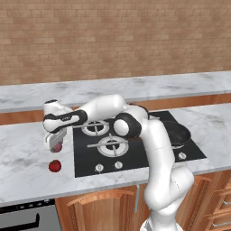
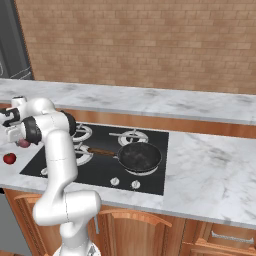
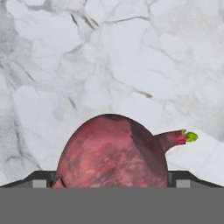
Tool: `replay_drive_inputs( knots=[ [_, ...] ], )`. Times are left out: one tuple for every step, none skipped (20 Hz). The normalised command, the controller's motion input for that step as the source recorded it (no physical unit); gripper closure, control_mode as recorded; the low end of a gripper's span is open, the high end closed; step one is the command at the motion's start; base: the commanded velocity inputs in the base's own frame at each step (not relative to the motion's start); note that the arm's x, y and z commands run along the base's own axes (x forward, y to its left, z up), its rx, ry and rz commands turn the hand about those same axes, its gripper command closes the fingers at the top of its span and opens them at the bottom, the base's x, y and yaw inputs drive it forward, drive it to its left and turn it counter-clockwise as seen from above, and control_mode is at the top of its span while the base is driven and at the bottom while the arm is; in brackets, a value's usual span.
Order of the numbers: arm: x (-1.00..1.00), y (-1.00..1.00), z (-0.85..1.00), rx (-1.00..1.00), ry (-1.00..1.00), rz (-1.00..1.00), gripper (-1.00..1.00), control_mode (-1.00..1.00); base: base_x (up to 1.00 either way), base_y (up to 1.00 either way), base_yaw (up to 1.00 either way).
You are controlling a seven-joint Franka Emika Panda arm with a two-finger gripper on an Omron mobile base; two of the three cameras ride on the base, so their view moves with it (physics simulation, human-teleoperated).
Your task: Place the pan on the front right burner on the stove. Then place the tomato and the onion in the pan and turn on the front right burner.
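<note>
Dull pinkish-maroon onion, rounded, matte and mottled, with a short stem tipped in green pointing to 3 o'clock in the hand view; it sits on the white grey-veined marble counter, directly under the two-finger gripper, whose jaws are closed on it, gripping it from either side; its lower half is cut off at the bottom of the hand view. Small glossy bright-red tomato, ball-shaped, lies on the same counter just beside the onion, at 6 o'clock from it in the left base view, apart from it. Flat black rectangular stove with silver-grey gas rings and small white round knobs along its near edge lies at 3 o'clock from both balls, with a strip of bare marble between. Round black shallow frying pan with straight brown wooden handle rests on the front right burner, of which a sliver of rim shows beneath; the handle points to 9 o'clock in the right base view. Open marble lies at 9 o'clock from the gripper up to the counter's cut-off edge. The white arm hides part of the stove's left burners in both base views. Brick wall behind; wooden cabinet fronts below.
</note>
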Motion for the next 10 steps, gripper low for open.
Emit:
replay_drive_inputs(
  knots=[
    [0.00, 0.00, -0.13, 0.01, 0.00, 0.01, 1.00, -1.00, 0.00, 0.00, 0.00],
    [0.00, 0.03, -0.14, 0.00, 0.02, 0.00, 1.00, -1.00, 0.00, 0.00, 0.00],
    [0.00, 0.01, -0.07, 0.00, 0.02, 0.00, 1.00, -1.00, 0.00, 0.00, 0.00],
    [0.00, 0.00, -0.01, 0.00, 0.00, 0.00, 1.00, -1.00, 0.00, 0.00, 0.00],
    [0.00, 0.00, 0.00, 0.00, 0.00, 0.00, 1.00, -1.00, 0.00, 0.00, 0.00],
    [0.00, 0.00, 0.00, 0.00, 0.00, 0.00, 1.00, -1.00, 0.00, 0.00, 0.00],
    [-0.06, 0.00, 0.00, 0.00, 0.00, 0.00, 1.00, -1.00, 0.00, 0.00, 0.00],
    [-0.15, 0.00, 0.18, 0.00, 0.00, 0.00, 1.00, -1.00, 0.00, 0.00, 0.00],
    [-0.24, 0.00, 0.42, 0.00, -0.05, 0.00, 1.00, -1.00, 0.00, 0.00, 0.00],
    [-0.30, 0.00, 0.54, 0.00, -0.07, 0.00, 1.00, -1.00, 0.00, 0.00, 0.00]
  ],
)
